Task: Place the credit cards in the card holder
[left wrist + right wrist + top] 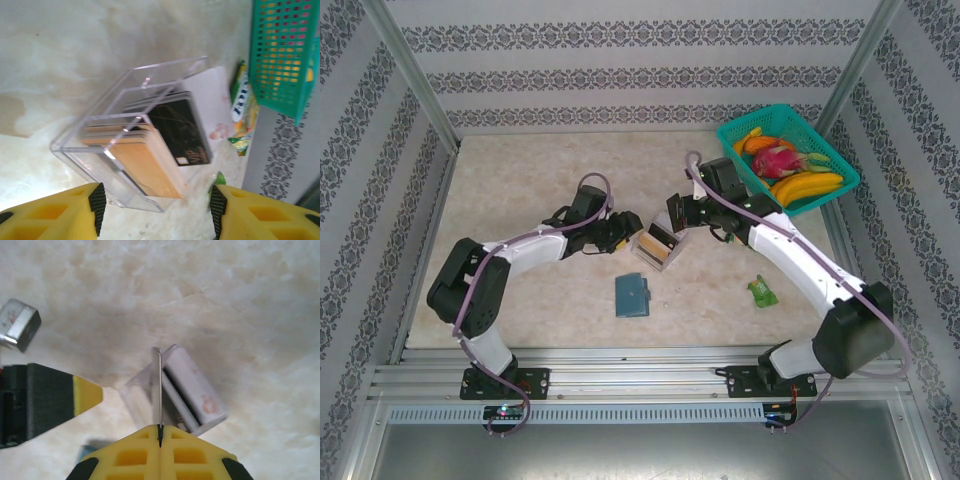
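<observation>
In my right wrist view the credit card [159, 390] in the right gripper [160, 429] stands edge-on, so I cannot tell its colour, and the card holder [91, 446] is a teal sliver at the bottom edge. In my left wrist view the green basket [285, 50] is cut off top and right, and the snack packet [240, 100] hides partly behind the whitish card [215, 95].
</observation>
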`<act>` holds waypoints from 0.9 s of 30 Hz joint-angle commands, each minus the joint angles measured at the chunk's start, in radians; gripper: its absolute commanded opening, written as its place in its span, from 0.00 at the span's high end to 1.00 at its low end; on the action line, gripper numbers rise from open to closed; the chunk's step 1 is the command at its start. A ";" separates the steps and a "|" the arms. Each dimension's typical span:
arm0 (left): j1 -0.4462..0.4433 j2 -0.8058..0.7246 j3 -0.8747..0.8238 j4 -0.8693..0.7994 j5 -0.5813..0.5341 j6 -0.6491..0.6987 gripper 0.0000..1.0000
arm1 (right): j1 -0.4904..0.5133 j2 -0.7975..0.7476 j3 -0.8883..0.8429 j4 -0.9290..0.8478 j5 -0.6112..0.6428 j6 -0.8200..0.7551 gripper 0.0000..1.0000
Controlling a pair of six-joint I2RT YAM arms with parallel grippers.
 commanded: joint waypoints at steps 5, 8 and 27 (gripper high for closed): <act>0.003 -0.118 -0.057 0.096 0.088 -0.007 0.29 | -0.033 -0.122 -0.208 0.243 -0.288 0.459 1.00; 0.004 -0.160 -0.118 0.289 0.132 -0.100 0.24 | -0.034 -0.152 -0.237 0.282 -0.337 0.515 1.00; 0.009 -0.141 -0.084 0.577 0.288 -0.286 0.58 | -0.120 -0.187 -0.334 0.514 -0.532 0.684 1.00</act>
